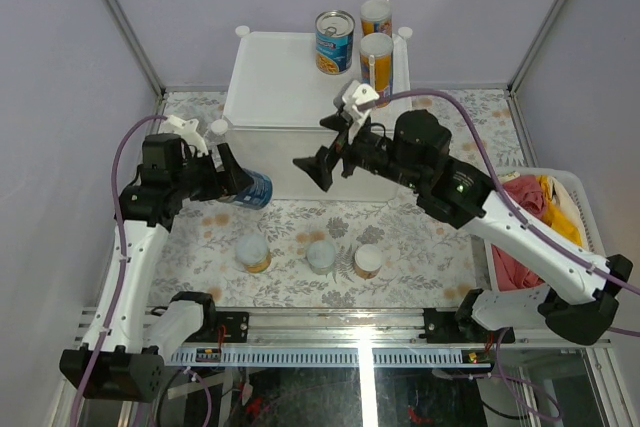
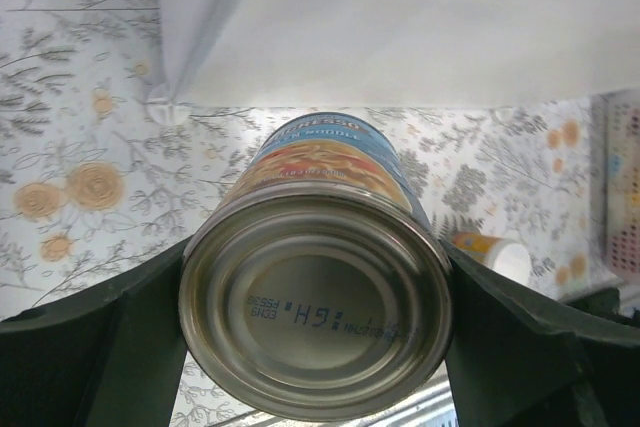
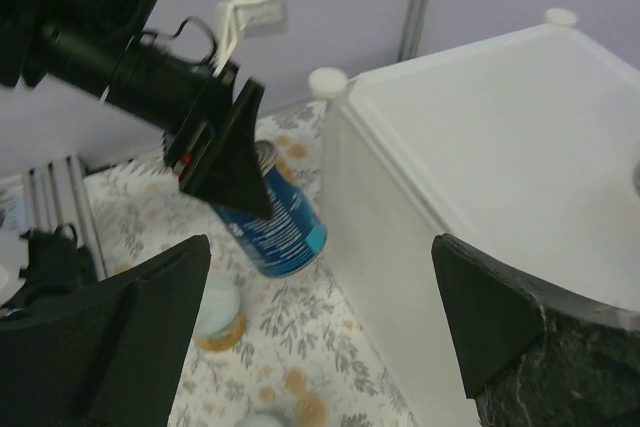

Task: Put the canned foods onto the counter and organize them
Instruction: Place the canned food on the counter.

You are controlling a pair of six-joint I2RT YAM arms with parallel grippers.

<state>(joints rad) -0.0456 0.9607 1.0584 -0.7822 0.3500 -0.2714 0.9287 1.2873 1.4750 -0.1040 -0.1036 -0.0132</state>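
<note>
- While the left tool (image 1: 236, 179) is clamped on a blue-labelled can (image 2: 315, 317), one finger on each side of its wall, the can hangs low over the flowered surface (image 1: 420, 237), apparently clear of it and near the front wall of the raised white surface (image 1: 270, 77).
- Can's long axis: tilted, nearer level than upright. Base end faces the left wrist; the other end points toward that front wall.
- Right tool (image 1: 326, 152): spread wide, empty, hovering before the same wall, to the right of the held can.
- Already on top, far right corner: second blue can (image 1: 335, 41) and two tall orange cans (image 1: 377, 59).
- Three short cans (image 1: 321, 255) stand in a row on the flowered surface, nearer the arm bases.
- Judgement — the top lies above and beyond the held can, and the left arm is the nearer one. The next move calls for a lift, then a turn to stand the can on end.
- Risk — the can's rim could catch the front edge.
</note>
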